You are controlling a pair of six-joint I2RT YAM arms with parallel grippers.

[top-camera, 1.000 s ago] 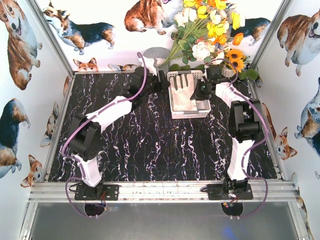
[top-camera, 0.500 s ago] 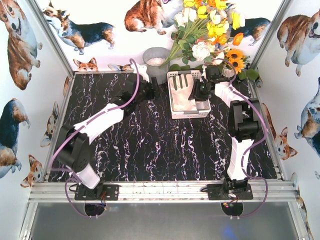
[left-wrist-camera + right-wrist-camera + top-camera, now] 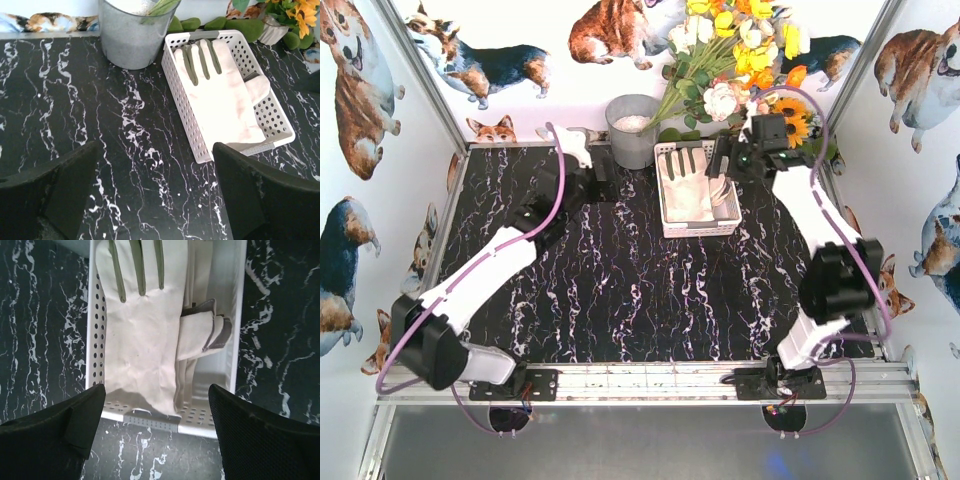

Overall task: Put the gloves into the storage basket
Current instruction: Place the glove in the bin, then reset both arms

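left gripper (image 3: pixel 155 200) and right gripper (image 3: pixel 156 435) have pulled back wide and empty; gloves (image 3: pixel 145 340) lie in the basket (image 3: pixel 97 340), likely finished.

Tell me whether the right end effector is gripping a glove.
No, the right end effector is open and empty above the cream-white fabric glove lying in the white slotted plastic basket.
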